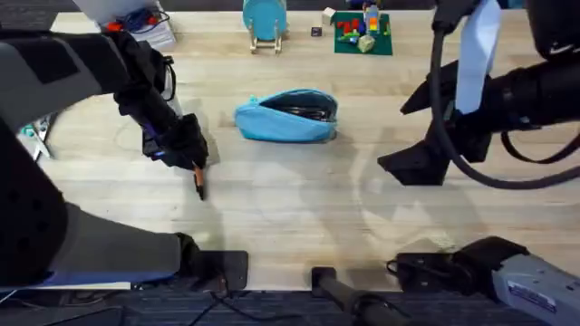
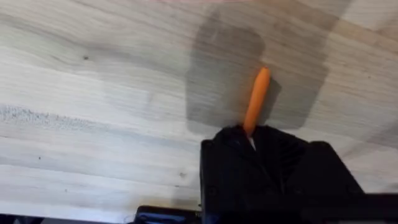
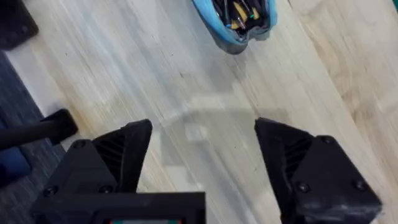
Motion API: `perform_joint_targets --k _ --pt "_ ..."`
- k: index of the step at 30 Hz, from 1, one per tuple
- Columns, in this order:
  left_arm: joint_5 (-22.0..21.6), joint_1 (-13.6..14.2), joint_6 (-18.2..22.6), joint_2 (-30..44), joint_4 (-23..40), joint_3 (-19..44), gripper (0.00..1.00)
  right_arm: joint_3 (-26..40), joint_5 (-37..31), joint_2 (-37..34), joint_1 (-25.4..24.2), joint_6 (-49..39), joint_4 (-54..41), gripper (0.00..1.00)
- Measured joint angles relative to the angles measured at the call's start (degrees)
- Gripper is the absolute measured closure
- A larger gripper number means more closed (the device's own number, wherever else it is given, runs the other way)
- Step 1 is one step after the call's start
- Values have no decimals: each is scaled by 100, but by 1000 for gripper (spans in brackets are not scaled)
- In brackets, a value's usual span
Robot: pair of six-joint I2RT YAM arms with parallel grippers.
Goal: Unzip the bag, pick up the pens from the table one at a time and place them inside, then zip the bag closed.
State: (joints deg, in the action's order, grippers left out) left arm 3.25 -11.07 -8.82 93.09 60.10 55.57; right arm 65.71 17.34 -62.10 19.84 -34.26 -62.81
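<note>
A: Bag (image 1: 286, 116) position?
B: Lying on the table (image 1: 299, 199), centre, toward the far side. Zipper open along the top; dark contents visible inside. Right wrist view shows the open mouth (image 3: 239, 18) with pen-like items in it, some yellowish, some dark.

A: Pens?
B: Orange pen (image 1: 198, 181) is in the left gripper (image 1: 193, 161), left of the bag and well apart from it. Black tip points toward the near edge, at or just above the tabletop; cannot tell whether it touches. Left wrist view: the orange barrel (image 2: 256, 101) sticks out from between the black fingers (image 2: 230, 155), its shadow on the wood beneath.

A: Left gripper state?
B: Clamped on the orange pen.

A: Dark pen?
B: Cannot pick it out separately from what lies in the bag.

A: Right gripper?
B: Right gripper (image 3: 202, 155) hangs over bare table to the right of the bag, holding nothing. Fingers (image 3: 127, 149) spread wide apart. In the overhead view it sits right of centre (image 1: 417, 163), well apart from the bag.

A: Surroundings?
B: Far edge: a light-blue disc on a wooden stand (image 1: 265, 23), and a green plate with coloured blocks (image 1: 362, 32).
</note>
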Motion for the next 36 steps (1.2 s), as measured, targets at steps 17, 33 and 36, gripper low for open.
perform_joint_targets --k 17,33,36 --pt "87 0 -2 -2040 192 537 958 0 0 0 0 0 0 3" --pt "688 0 838 -2342 1136 2173 958 0 0 0 0 0 2 4" --pt "924 0 1204 -2342 1223 2441 958 0 0 0 0 0 2 3"
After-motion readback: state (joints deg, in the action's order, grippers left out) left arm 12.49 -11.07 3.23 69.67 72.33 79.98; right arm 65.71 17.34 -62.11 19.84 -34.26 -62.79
